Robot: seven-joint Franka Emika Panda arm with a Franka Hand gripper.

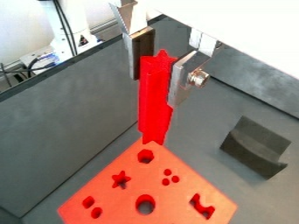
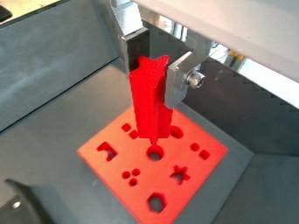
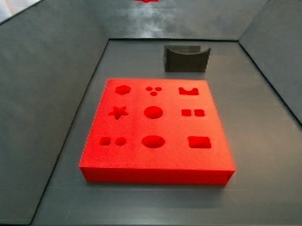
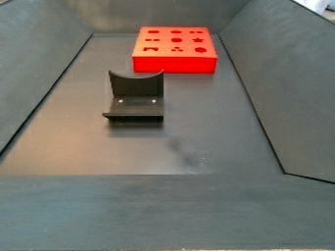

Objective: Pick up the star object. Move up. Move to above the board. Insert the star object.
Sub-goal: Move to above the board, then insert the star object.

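Both wrist views show the gripper [image 1: 160, 63] raised above the table, its jaws closed on the upper end of the star object [image 1: 156, 101]. The red peg hangs with its long axis running straight down out of the jaws, the free lower end pointing at the board [image 1: 105, 188] beneath. One silver finger [image 1: 187, 77] presses the peg's side, and the dark pad of the opposite finger [image 1: 142, 44] sits against the other side. In a wrist view the star-shaped cross-section of the peg's top [image 2: 153, 67] can be made out between the plates.

Below the peg, the board's top face carries its shaped holes; the star hole [image 1: 119, 180] lies apart from the peg's tip in that view, and the tip appears over a round hole [image 2: 156, 136] in the board's middle, though how high it hangs cannot be judged.

Side views add what the wrist views cannot: the whole board [image 3: 154, 132] lying flat on the dark table [image 3: 260, 168], with the dark grey holder block [image 3: 185, 57] standing empty beyond it, well apart. Only a red sliver of the peg [image 3: 147, 2] shows at the top edge there. From the opposite side, the holder block [image 4: 135, 96] is nearer and the board [image 4: 174, 49] farther; neither gripper nor peg appears.
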